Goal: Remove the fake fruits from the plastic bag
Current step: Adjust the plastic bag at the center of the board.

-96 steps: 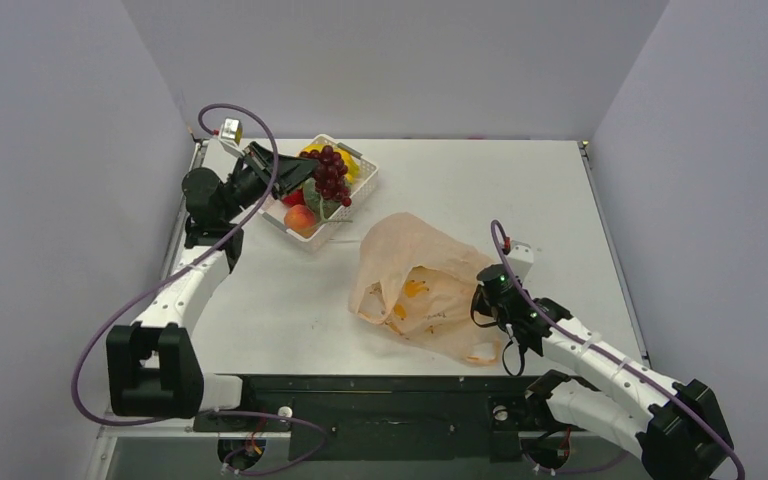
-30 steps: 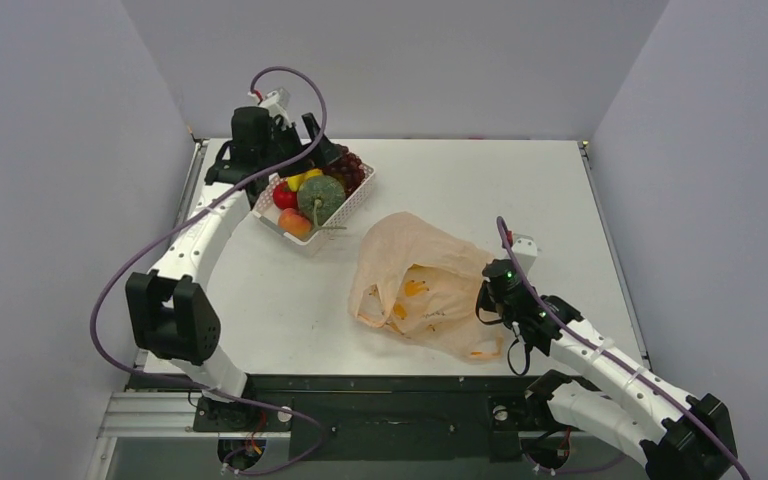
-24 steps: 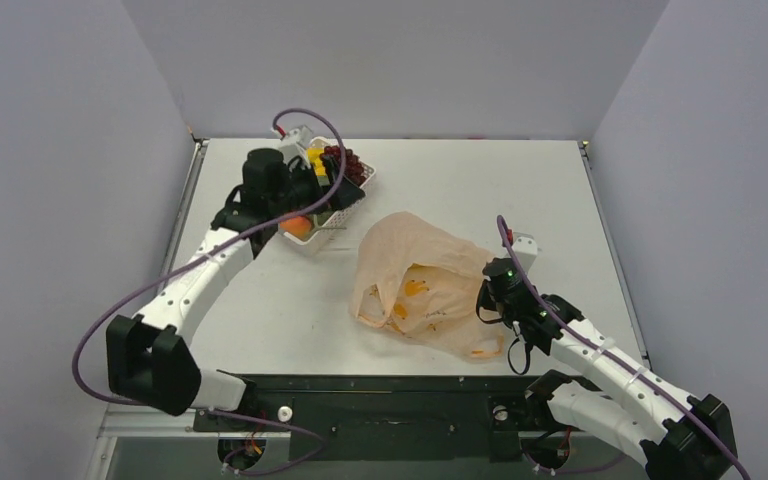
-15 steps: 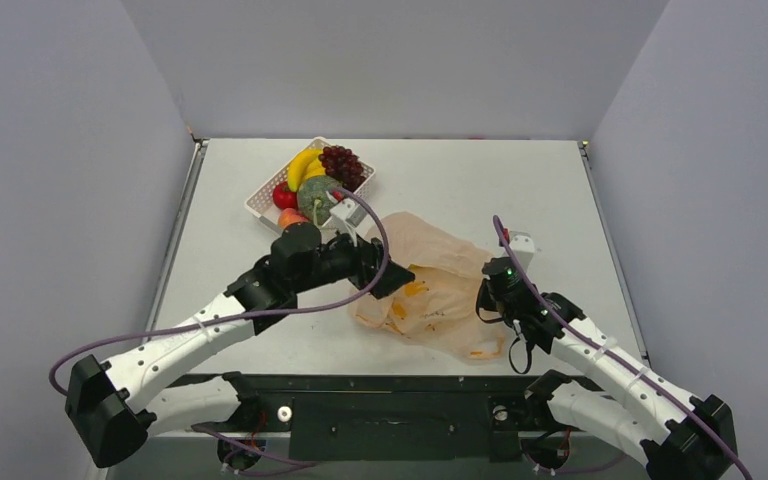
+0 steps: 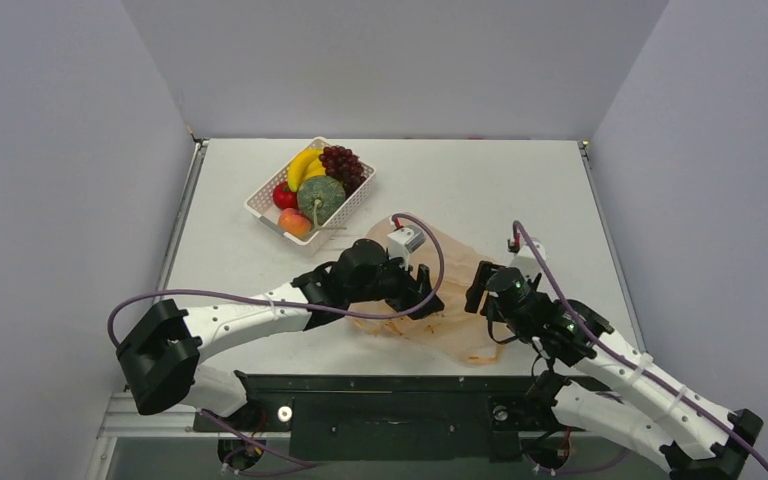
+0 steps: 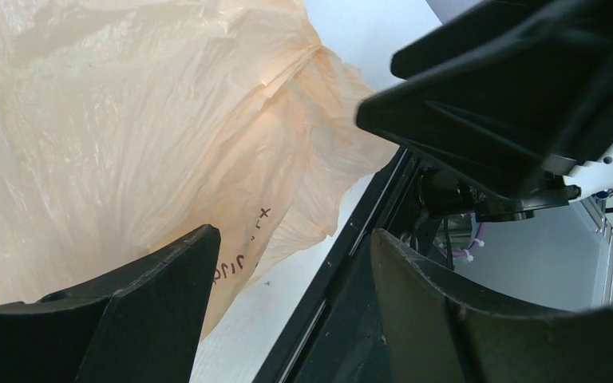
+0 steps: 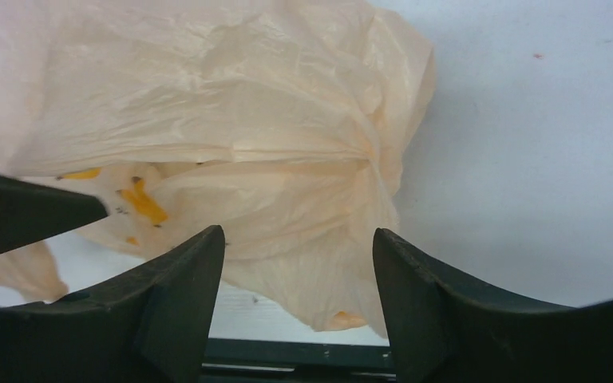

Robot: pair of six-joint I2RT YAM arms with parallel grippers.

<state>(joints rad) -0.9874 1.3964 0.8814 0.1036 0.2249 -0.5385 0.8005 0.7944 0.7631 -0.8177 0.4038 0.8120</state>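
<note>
The pale-orange plastic bag (image 5: pixel 452 318) lies crumpled on the table near the front edge, and nothing inside it shows. It fills the left wrist view (image 6: pixel 128 120) and the right wrist view (image 7: pixel 247 120). My left gripper (image 5: pixel 425 298) hangs over the bag's middle, open, with nothing between its fingers (image 6: pixel 291 255). My right gripper (image 5: pixel 480 288) is just right of it, open above the bag's right end (image 7: pixel 298 247), holding nothing. The fake fruits are in the white basket (image 5: pixel 355 205): bananas (image 5: pixel 303 165), grapes (image 5: pixel 341 165), green melon (image 5: pixel 320 197), red apple (image 5: pixel 283 197).
An orange-pink peach (image 5: pixel 295 222) lies in the basket's near corner. The black front rail (image 5: pixel 390 385) runs just below the bag. The two grippers are close together; the right one's body shows in the left wrist view (image 6: pixel 511 104). White table (image 5: pixel 520 190) stretches to the back right.
My left arm has swung from the basket across to the bag, its jaws narrowing a little. The right gripper has opened, let go of the bag and lifted slightly.
</note>
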